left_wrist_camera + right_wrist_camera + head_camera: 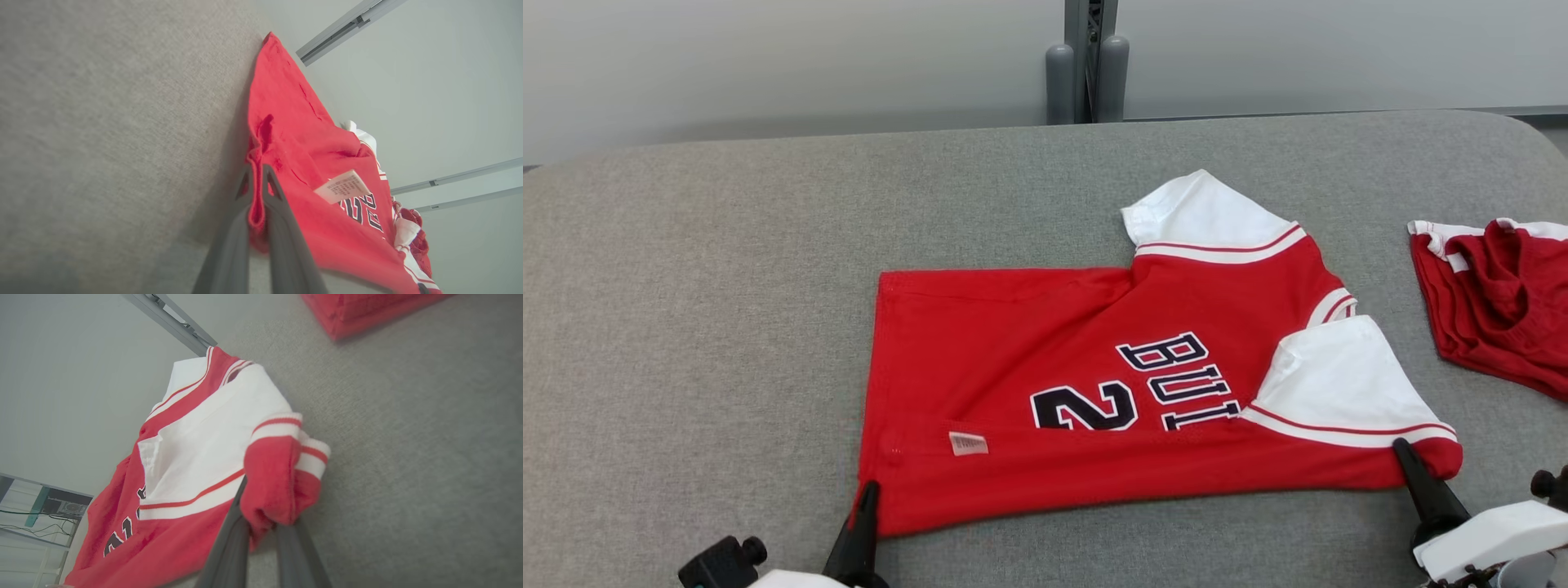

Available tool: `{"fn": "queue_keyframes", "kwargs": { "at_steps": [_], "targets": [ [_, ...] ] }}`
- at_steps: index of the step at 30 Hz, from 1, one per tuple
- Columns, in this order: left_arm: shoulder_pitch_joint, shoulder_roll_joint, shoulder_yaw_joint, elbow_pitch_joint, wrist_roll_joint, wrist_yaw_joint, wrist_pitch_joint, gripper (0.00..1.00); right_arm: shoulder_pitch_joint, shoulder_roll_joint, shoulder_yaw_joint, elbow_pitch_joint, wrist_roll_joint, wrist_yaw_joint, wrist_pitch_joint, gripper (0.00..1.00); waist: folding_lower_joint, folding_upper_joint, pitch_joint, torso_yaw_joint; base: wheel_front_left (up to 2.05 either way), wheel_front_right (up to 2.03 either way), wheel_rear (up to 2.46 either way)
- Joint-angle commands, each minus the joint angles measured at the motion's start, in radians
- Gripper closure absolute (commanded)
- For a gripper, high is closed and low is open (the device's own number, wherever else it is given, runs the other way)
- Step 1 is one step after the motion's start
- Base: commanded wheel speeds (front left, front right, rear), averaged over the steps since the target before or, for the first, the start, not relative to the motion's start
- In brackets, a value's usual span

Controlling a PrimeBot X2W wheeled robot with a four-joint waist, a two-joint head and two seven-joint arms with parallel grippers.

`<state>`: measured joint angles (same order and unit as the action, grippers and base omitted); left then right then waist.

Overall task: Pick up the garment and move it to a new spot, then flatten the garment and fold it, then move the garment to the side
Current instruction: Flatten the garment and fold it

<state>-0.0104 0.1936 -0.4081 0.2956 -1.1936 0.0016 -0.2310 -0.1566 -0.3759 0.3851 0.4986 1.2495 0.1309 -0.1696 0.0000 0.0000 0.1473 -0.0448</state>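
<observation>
- looking at a red shirt [1013, 351] with white sleeves, lying mostly flat on the grey table [686, 286], close to the front edge, numbers facing up.
- seems soft, thin and light; likely to bend, sag and wrinkle wherever not held.
- not slippery by the look of the cloth, and nothing in it to break.
- held at the bottom corner by the left tool [866, 494], closed tight with the hem squeezed between its two fingers [282, 220].
- held at the other end by the right tool [1403, 451], closed too, with a bunch of red cloth beside the near white sleeve in its pinch.
- best to grab at corners and edges like these, one on each side, so as to pull the cloth smooth in between.
- better not to grab the middle: would most likely bunch into a lump.
- should move both tools together; pulling apart too hard could tug the cloth out, and coming closer would let it droop.
- also on the table, well off to the right: more red clothes [1494, 302], not touching the shirt.
</observation>
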Motion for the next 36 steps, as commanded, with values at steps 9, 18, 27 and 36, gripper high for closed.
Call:
{"fn": "queue_keyframes", "kwargs": {
  "at_steps": [9, 18, 27, 36],
  "targets": [
    [0.081, 0.025, -0.007, -0.042, 0.023, 0.079, 0.0, 0.16, 0.009, 0.023, -0.015, 0.06, -0.035, 0.0, -0.03, 0.17, 0.0, 0.0, -0.009, -0.012, 0.0, 0.0, 0.0],
    [0.079, 0.061, 0.018, -0.057, 0.054, 0.099, -0.009, 0.0, 0.055, -0.002, -0.043, 0.064, -0.036, 0.0, -0.051, 0.0, 0.0, 0.0, -0.021, -0.023, 0.0, 0.0, 0.0],
    [-0.044, 0.137, 0.012, -0.105, 0.128, 0.119, 0.025, 0.0, 0.083, -0.084, -0.084, -0.011, -0.058, 0.0, -0.046, 0.0, 0.0, 0.0, -0.029, -0.038, 0.0, 0.0, 0.0],
    [-0.283, 0.166, -0.089, -0.03, 0.231, 0.127, 0.175, 0.0, 0.037, -0.151, -0.094, -0.15, -0.127, 0.0, 0.023, 0.0, 0.0, 0.0, 0.0, -0.06, 0.0, 0.0, 0.0]
  ]
}}
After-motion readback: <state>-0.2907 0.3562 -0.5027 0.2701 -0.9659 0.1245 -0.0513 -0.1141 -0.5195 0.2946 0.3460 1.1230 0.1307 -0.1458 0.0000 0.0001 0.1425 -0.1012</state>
